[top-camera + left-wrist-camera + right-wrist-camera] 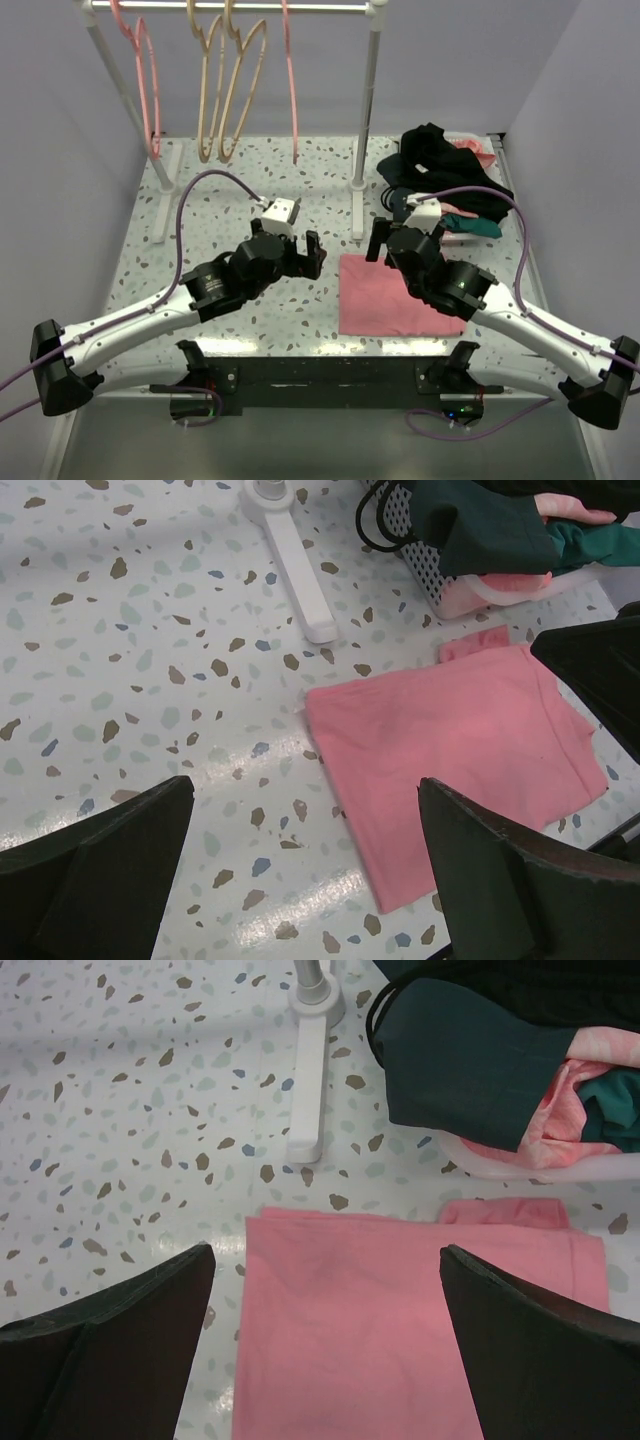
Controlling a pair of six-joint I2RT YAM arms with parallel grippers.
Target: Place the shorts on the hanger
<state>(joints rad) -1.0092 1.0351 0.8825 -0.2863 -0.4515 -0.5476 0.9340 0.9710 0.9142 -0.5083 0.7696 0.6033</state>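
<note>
Left gripper (314,255) and right gripper (379,241), jaws wide; I might snag teal garment (476,225) with limp black fabric shorts (440,160) beyond flat pink cloth (392,297).

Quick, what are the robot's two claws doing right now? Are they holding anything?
Left gripper: open, holding nothing.
Right gripper: open, holding nothing.
</note>
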